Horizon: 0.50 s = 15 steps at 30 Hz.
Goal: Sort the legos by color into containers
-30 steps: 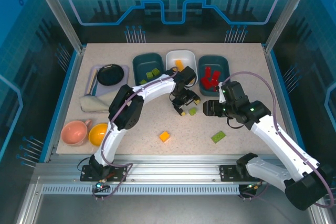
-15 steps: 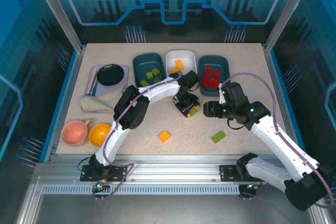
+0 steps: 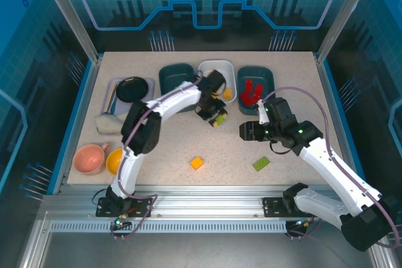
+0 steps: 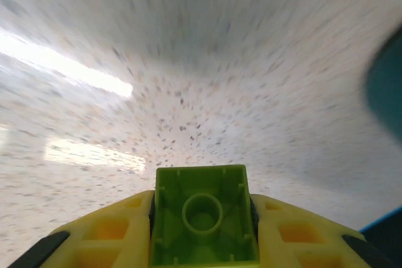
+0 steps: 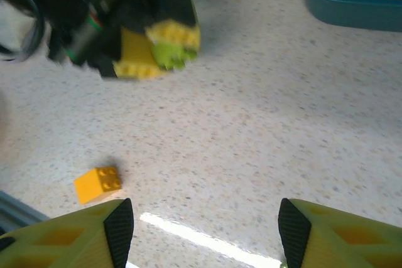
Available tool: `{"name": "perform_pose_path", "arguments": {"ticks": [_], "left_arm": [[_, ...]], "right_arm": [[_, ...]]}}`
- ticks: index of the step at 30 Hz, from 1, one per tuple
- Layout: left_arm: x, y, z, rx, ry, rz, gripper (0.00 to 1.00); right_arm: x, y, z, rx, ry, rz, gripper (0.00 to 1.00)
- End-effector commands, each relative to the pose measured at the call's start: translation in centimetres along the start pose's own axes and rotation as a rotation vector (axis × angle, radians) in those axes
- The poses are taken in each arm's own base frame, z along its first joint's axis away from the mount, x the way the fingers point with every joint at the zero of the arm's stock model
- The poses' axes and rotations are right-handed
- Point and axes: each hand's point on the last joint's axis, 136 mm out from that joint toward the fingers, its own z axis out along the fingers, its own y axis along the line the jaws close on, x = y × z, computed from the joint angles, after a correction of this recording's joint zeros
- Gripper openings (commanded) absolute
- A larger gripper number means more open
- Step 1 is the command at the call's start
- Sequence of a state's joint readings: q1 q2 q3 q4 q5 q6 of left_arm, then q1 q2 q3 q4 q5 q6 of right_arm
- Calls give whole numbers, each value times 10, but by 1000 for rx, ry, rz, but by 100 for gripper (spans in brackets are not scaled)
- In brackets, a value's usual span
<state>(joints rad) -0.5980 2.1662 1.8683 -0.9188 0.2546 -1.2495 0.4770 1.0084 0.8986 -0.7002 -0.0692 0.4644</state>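
Left claw (image 3: 215, 116) now clamped on small light green plastic brick (image 4: 202, 218), shifted toward white plastic tray (image 3: 220, 64); right claw (image 3: 246, 131) apart, nudged left.

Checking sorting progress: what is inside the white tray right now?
One orange-yellow brick shows at the near right corner of the white tray. The left arm crosses the tray's near left part, so anything beneath it is hidden.

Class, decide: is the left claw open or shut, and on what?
Shut on a light green brick: the left claw's yellow fingers press against both its sides.
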Motion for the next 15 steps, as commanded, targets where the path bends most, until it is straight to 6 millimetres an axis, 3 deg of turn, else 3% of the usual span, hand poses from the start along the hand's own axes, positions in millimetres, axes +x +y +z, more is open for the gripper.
{"name": "perform_pose_path", "arguments": {"ticks": [1, 7, 10, 15], "left_arm": [[-53, 21, -64, -5, -158, 43, 28], [-144, 30, -110, 9, -366, 63, 28], [-184, 32, -117, -17, -457, 65, 27], [-237, 31, -114, -47, -541, 52, 27]], "right_arm": [[-14, 43, 9, -154, -11, -97, 65], [-52, 98, 34, -316, -125, -148, 68], [-82, 117, 41, -368, -269, -155, 71], [-127, 125, 60, -358, -421, -101, 75]]}}
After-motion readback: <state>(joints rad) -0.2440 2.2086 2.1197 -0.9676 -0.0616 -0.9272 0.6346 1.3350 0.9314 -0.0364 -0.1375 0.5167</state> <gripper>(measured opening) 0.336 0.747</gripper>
